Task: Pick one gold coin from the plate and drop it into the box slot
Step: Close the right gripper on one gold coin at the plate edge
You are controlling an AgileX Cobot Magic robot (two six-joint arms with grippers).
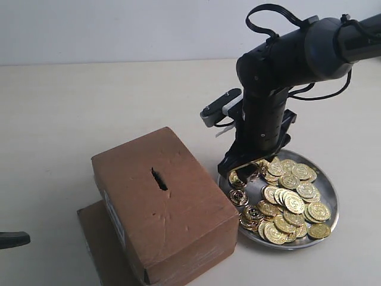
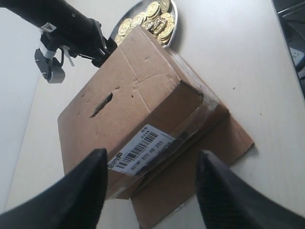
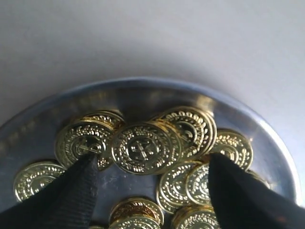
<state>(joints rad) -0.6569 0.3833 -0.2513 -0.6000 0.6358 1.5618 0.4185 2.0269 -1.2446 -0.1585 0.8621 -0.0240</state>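
Observation:
The silver plate point(image 1: 331, 199) lies right of the brown box point(image 1: 178, 223) and holds several gold coins point(image 1: 293, 201). The box slot point(image 1: 159, 179) is a dark slit in the box's top face. My right gripper point(image 1: 249, 171) is lowered into the plate's near-box side. In the right wrist view it point(image 3: 151, 161) is open, fingertips point(image 3: 83, 181) down among the coins, and one gold coin point(image 3: 143, 149) lies propped just beyond the gap. My left gripper point(image 2: 151, 156) is open and empty, well short of the box point(image 2: 143, 86), whose label point(image 2: 140, 145) and slot point(image 2: 101, 104) face it.
A flat brown cardboard sheet point(image 2: 209, 152) lies under the box and sticks out at its near side. The right arm point(image 2: 66, 24) reaches down to the plate beside the box. The left gripper's dark tip point(image 1: 12, 239) shows at the exterior view's left edge.

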